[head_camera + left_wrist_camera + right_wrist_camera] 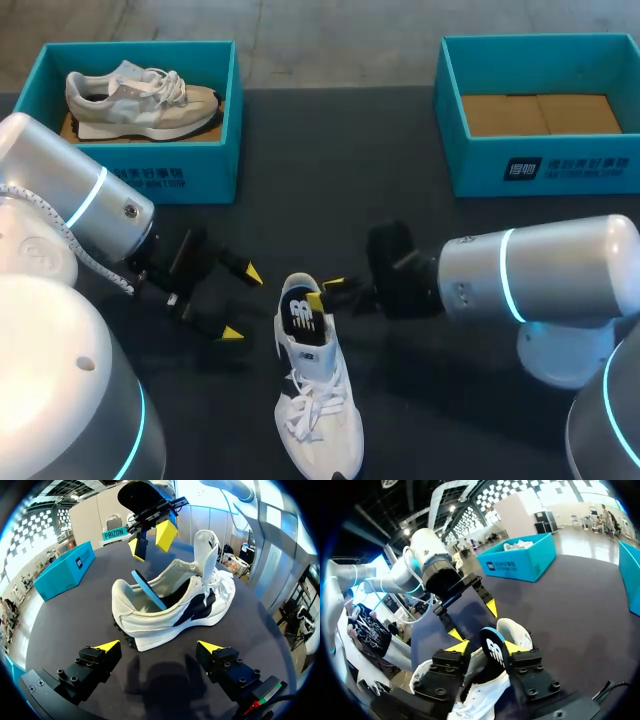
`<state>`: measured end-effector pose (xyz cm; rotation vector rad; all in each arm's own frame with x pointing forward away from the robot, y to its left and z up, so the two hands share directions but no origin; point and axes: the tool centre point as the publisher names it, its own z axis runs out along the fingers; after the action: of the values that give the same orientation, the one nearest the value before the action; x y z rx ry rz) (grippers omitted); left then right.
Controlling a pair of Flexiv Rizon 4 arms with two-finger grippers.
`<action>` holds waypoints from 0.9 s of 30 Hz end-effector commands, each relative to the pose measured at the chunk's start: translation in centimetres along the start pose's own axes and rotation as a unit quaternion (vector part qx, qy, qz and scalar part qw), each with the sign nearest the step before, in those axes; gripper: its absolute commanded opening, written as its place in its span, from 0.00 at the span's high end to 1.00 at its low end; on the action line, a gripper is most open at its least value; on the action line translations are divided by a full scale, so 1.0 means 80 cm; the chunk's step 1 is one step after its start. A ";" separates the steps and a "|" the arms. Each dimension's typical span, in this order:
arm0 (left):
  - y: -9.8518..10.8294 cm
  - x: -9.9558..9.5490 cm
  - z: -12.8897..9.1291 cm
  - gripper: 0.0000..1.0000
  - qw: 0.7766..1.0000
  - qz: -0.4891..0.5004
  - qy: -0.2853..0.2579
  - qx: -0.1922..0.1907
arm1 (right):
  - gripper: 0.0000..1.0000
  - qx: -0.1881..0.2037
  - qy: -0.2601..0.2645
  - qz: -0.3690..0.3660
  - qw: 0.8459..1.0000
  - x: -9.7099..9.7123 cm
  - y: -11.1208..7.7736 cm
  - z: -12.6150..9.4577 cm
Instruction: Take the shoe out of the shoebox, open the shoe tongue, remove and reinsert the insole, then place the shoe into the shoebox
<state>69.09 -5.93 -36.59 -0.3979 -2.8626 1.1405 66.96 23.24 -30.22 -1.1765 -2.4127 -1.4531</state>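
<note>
- Insole (300,318) stands half out of white shoe (320,410), mid-table; insole step, I'd judge.
- Right gripper (324,292) straddles it loosely, no pinch; left gripper (241,303) wide, empty.
- Next: clamp insole's heel end.

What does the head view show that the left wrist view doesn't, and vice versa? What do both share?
Only the head view: the grey shoe lying in the left shoebox, and the right shoebox holding no shoe. Only the left wrist view: the dark side panel of the white shoe. Both: the white shoe with its insole, the left gripper open, the right gripper open over the heel.
</note>
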 end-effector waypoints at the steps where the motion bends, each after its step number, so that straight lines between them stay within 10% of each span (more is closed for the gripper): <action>1: -0.004 -0.002 -0.008 0.00 1.000 0.007 -0.003 -0.003 | 1.00 0.003 -0.020 0.002 1.000 0.005 0.001 0.001; 27: 0.030 0.002 -0.092 0.00 0.996 0.016 0.007 -0.087 | 1.00 0.100 -0.117 0.047 0.987 0.020 0.001 0.006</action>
<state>70.78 0.18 -33.52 -0.4591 -2.9580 0.9044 66.28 24.22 -30.21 -1.3389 -2.4532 -1.1426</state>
